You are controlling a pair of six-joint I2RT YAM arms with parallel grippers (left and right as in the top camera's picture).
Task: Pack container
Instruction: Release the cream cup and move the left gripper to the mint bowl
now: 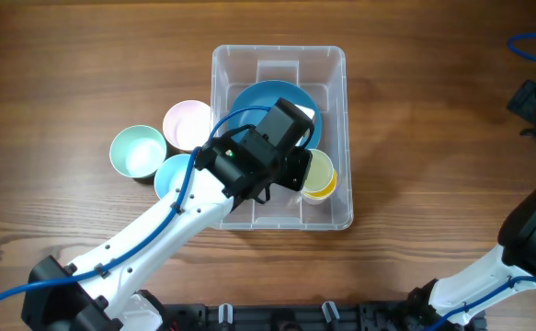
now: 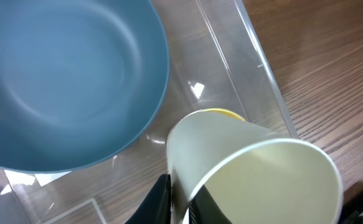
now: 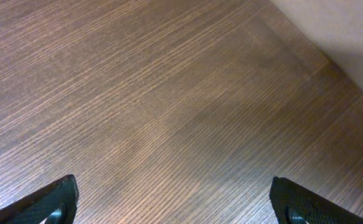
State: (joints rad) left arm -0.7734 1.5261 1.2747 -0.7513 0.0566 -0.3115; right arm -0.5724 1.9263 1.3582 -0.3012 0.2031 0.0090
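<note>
The left gripper (image 2: pixel 180 202) pinches the wall of a pale yellow cup (image 2: pixel 256 180), one finger inside the rim and one outside. The cup tilts, mouth toward the wrist camera. Directly beneath the gripper sits the container (image 1: pixel 339 110), its long axis running away from this arm's base. The cup is inside it, at the corner nearest the gripper, with a blue plate (image 2: pixel 63 81) just beyond. The right gripper (image 3: pixel 169 208) hangs spread wide over the wooden table (image 3: pixel 169 93), well apart from the container, so setting the cup down looks like the left arm's job.
</note>
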